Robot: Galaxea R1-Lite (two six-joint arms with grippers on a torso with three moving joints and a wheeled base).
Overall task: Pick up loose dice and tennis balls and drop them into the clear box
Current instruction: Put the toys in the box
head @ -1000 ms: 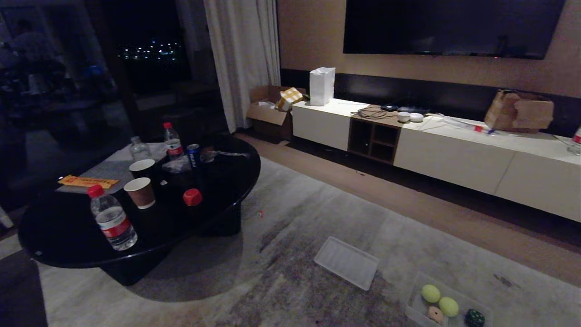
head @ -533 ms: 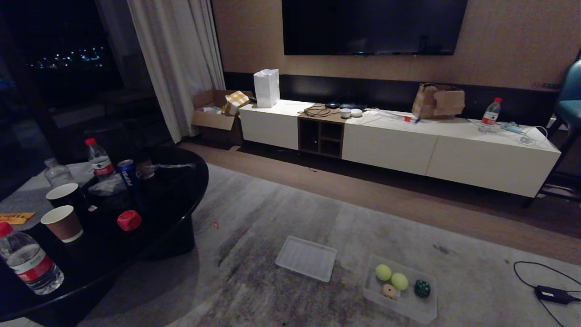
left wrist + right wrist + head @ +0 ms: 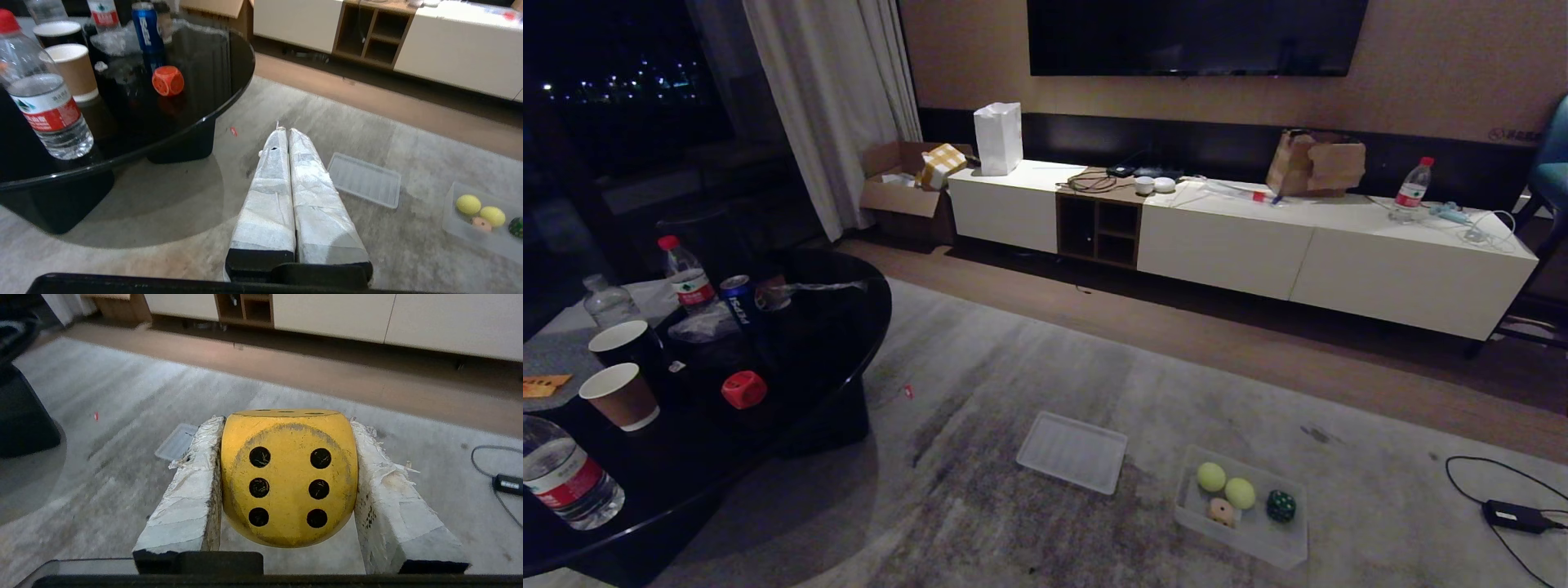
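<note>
A yellow die [image 3: 288, 477] with black pips sits between the fingers of my right gripper [image 3: 288, 422], which is shut on it above the rug. My left gripper [image 3: 288, 130] is shut and holds nothing. Neither gripper shows in the head view. The clear box [image 3: 1286, 551] rests on the rug at the lower right. Inside it lie two tennis balls [image 3: 1211, 476] [image 3: 1240, 492], a pinkish-beige die [image 3: 1221, 511] and a dark green die [image 3: 1281, 505]. A red die [image 3: 743, 389] lies on the black round table [image 3: 841, 327] to the left.
A flat ribbed translucent panel [image 3: 1072, 451] lies on the rug just left of the box. The table carries water bottles [image 3: 560, 482], paper cups [image 3: 621, 396] and a can [image 3: 737, 298]. A power adapter [image 3: 1515, 515] with cable lies at the right. A long white cabinet [image 3: 1241, 245] lines the far wall.
The whole head view has swung rightwards, so the table sits further left and the whole clear box has come into view. The things themselves have not moved.
</note>
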